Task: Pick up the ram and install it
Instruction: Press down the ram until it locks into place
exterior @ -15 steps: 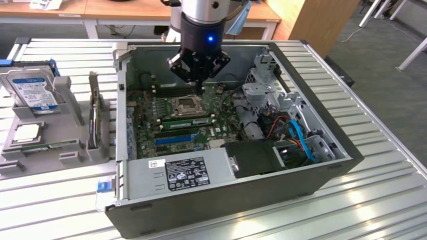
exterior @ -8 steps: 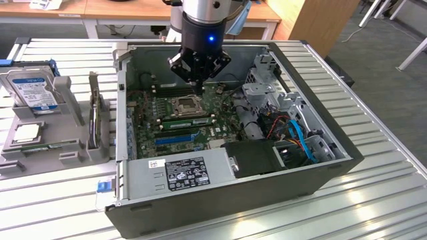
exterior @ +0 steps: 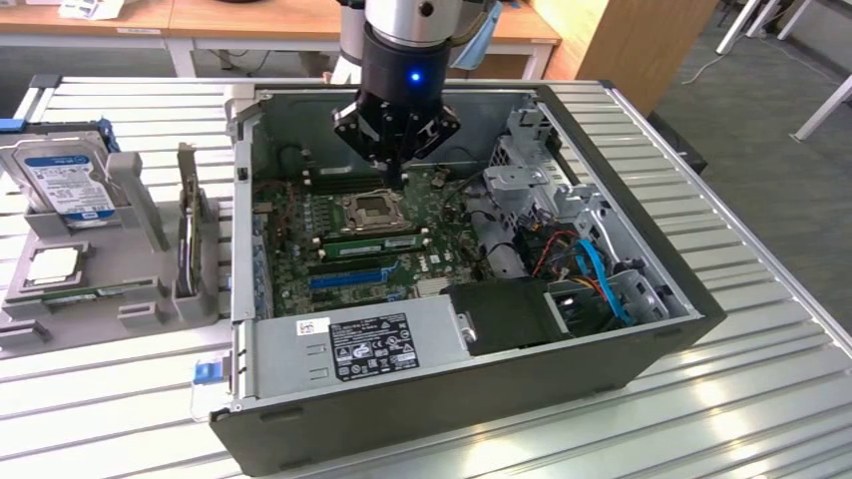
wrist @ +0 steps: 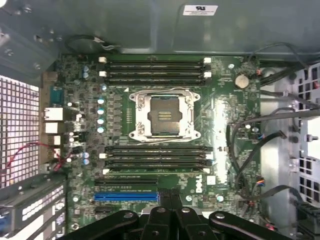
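I stand beside the table (exterior: 745, 399) and look into the open computer case (exterior: 639, 329), which lies on its side in the middle of the exterior view. The arm comes down from the upper centre of that frame. Its hand (exterior: 395, 178) hangs above the motherboard (exterior: 299, 225), just above the empty processor socket (exterior: 371, 211), and touches nothing that I can see.

The wrist view gives the hand (wrist: 167, 207) from close. The two black fingers (wrist: 159, 212) are pressed together with nothing between them. This view also shows the motherboard (wrist: 220, 125) flat and complete, with the socket (wrist: 162, 115) in its middle, rows of long black slots (wrist: 155, 70) on two sides of the socket, and a blue slot (wrist: 125, 197) near the fingers. From the exterior view the far rows are partly hidden behind the hand.

The exterior view has what the wrist camera does not reach. In the lower left of the frame, a grey holder (exterior: 147, 299) stands on the table outside the case. The ram (exterior: 100, 291) lies in it as a thin green strip, just below a square silver processor chip (exterior: 51, 264) and well apart from the hand. A hard drive (exterior: 67, 180) with a blue-and-white label stands in the upper left. A grey power supply (exterior: 359, 344) sits at the lower edge of the case.
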Robot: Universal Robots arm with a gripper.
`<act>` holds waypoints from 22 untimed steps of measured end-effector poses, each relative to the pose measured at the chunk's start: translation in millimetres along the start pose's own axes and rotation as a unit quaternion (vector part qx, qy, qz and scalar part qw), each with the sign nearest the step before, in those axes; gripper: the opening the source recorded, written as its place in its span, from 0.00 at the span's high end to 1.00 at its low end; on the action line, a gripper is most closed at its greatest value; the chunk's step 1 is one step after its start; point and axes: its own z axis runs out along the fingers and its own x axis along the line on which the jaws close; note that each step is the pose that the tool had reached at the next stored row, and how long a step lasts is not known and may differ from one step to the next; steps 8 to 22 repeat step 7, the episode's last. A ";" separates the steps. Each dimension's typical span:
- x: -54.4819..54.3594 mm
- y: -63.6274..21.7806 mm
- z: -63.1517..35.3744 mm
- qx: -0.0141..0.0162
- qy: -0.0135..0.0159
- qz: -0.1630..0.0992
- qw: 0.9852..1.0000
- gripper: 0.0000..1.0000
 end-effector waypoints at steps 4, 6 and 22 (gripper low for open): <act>0.0 0.0 0.1 0.000 0.002 0.000 1.000 0.90; 0.0 0.0 0.1 0.000 0.002 0.000 1.000 0.90; 0.0 0.0 0.1 0.000 0.002 0.000 1.000 0.90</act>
